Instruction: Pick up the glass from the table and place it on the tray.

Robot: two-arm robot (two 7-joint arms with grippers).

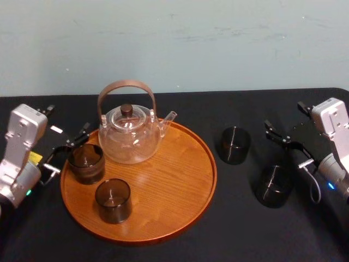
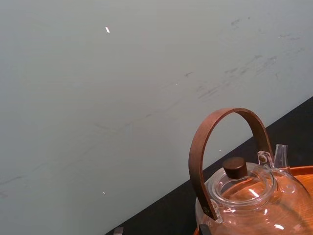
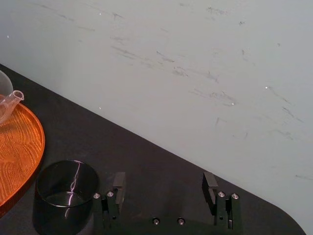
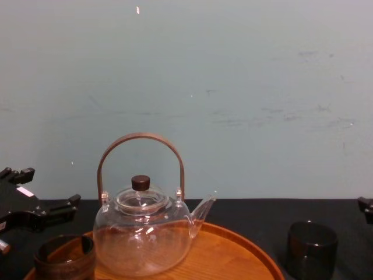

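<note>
Expect the glass [image 1: 233, 144] to be light, rigid, slick and breakable: pinch gently across its straight smoky wall, mid-height. It stands on the desk [image 1: 240, 234] just off the right rim of the tray [image 1: 180, 164]; a second glass [image 1: 271, 185] sits nearer the front edge. Your right hand [image 1: 286, 146] hangs spread near both; the left hand [image 1: 65, 152], spread, is at the tray's left rim. Matte black cloth, grained round wood.

We hold our left arm low on the left side, its silver wrist angled inward and the left gripper [image 1: 66, 151] spread wide. On the right side our right arm mirrors it, and the right gripper [image 1: 288, 146] points inward with its fingers [image 3: 119, 182] well apart.
</note>
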